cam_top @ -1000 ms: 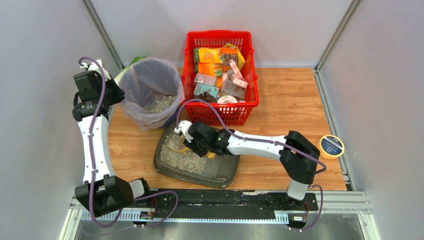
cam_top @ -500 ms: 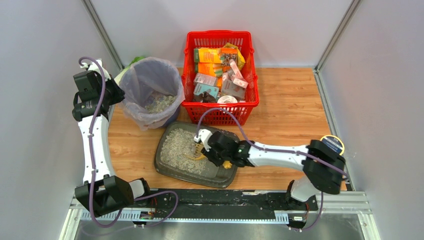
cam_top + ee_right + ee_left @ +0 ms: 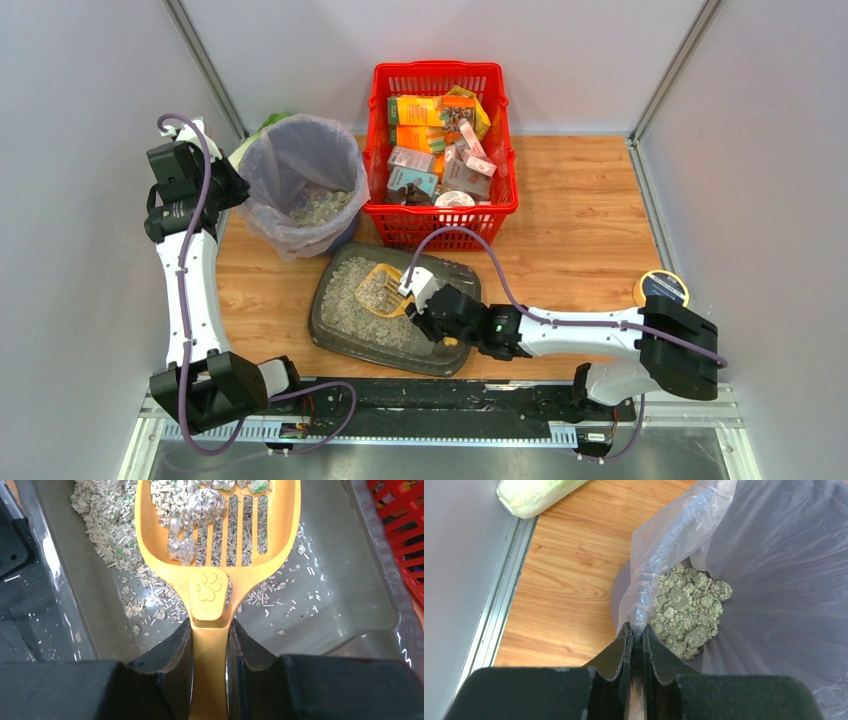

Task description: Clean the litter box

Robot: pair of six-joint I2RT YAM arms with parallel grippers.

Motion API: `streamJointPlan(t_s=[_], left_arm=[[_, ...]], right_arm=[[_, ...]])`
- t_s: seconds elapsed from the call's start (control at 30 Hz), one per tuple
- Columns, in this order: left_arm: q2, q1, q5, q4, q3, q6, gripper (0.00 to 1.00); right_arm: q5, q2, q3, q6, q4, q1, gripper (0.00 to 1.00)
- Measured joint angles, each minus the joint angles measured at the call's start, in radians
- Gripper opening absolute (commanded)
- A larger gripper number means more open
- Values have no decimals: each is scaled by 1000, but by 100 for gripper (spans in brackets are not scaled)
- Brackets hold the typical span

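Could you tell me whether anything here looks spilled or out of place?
A few pale litter crumbs lie outside the litter box, on the black base plate by its near edge. The box also sits skewed to the edge of the table. Nothing looks damaged.

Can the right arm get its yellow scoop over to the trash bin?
Probably yes. The bin sits past the far left corner of the litter box, nothing stands between, and the left gripper pinches the bag open. The right gripper is shut on the scoop.
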Motion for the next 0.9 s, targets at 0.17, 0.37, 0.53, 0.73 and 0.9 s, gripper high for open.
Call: streamJointPlan(t_s=[0.17,0.37,0.53,0.73,0.9], left_arm=[[0,0,0,0,0,0,0],[-1,0,0,0,-1,0,0],[-1,0,0,0,-1,0,0],[-2,0,0,-1,-1,0,0],[-2,0,0,-1,-1,0,0]], right_arm=[[50,-6,-3,40,0,30,0],[83,-47,-24,90,-5,71,0],[132,-34,2,86,-30,111,0],[188,-35,9,80,-34,152,0],[190,-33,15,77,-42,146,0]])
